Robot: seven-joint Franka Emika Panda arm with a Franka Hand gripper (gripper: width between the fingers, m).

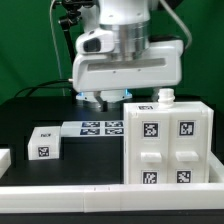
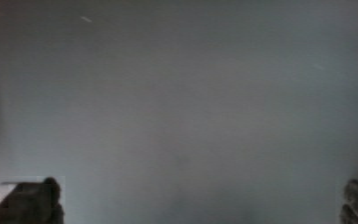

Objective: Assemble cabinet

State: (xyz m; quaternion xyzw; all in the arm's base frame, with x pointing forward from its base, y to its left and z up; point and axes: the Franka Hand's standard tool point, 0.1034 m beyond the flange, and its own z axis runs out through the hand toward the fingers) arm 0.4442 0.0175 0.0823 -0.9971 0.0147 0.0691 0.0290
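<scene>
The cabinet (image 1: 167,145) is a large white box with tagged front panels, standing at the exterior view's right, with a small white knob (image 1: 165,97) on its top. A smaller white tagged piece (image 1: 43,143) lies at the exterior view's left. My gripper (image 1: 103,98) hangs low behind the cabinet's top left corner, above the back of the table. In the wrist view the gripper (image 2: 194,203) has its dark fingertips (image 2: 30,200) wide apart at the frame's two corners. Only a blurred plain grey surface lies between them. The gripper is open and empty.
The marker board (image 1: 100,127) lies flat between the small piece and the cabinet. A long white rail (image 1: 90,195) runs along the front. Another white part (image 1: 3,158) shows at the far left edge. The arm's broad white wrist (image 1: 125,60) fills the upper middle.
</scene>
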